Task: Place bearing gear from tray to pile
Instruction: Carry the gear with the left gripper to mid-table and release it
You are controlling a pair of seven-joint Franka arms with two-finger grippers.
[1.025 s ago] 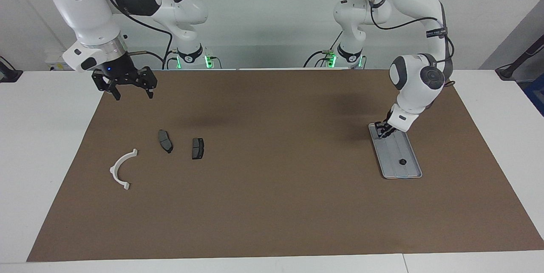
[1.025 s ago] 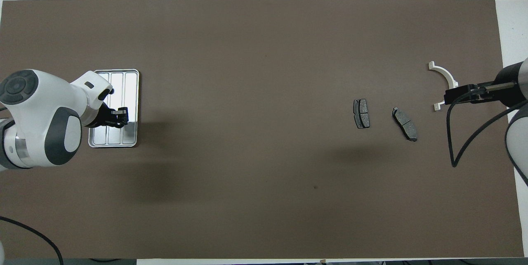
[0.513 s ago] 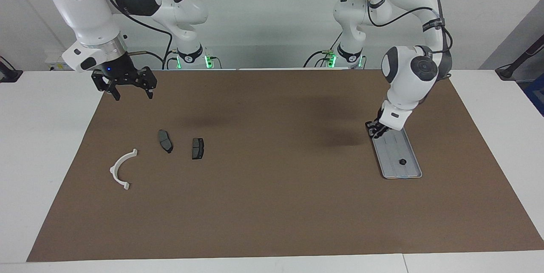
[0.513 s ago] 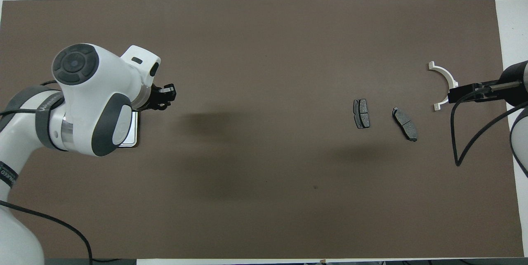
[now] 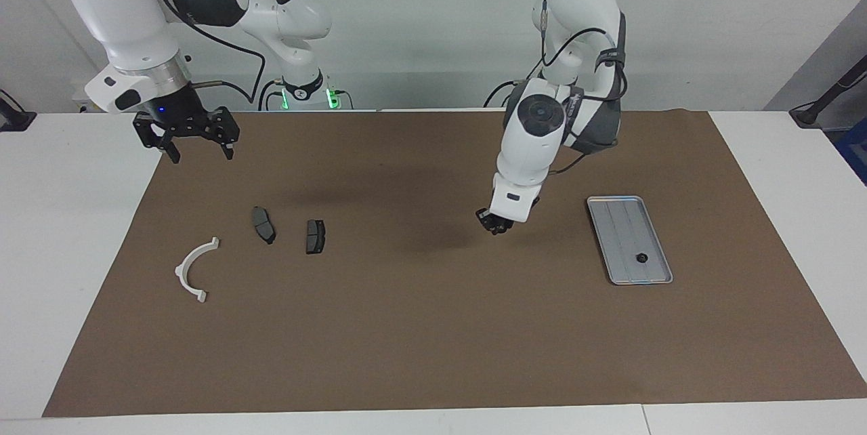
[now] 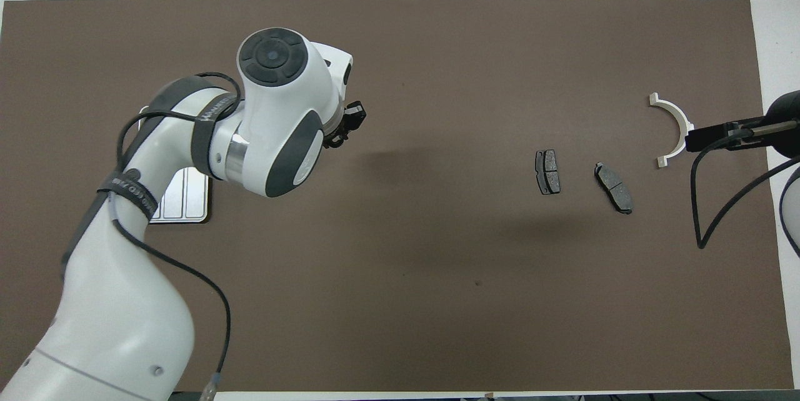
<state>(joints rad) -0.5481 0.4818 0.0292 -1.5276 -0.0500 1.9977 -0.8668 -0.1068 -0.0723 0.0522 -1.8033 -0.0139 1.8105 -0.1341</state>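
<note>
Overhead view, ridged metal tray (image 6: 187, 195), curved white bracket (image 6: 675, 126)

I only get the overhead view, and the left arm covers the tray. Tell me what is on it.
Observer: In the facing view the tray is uncovered. One small dark part lies on it, toward the end farther from the robots.
Operator: Give me the left gripper's height.
Observer: The left gripper hangs above the bare mat, clear of it, between the tray and the pads.
Operator: Now the right one.
Observer: The right gripper waits open in the air, well above the white bracket.
</note>
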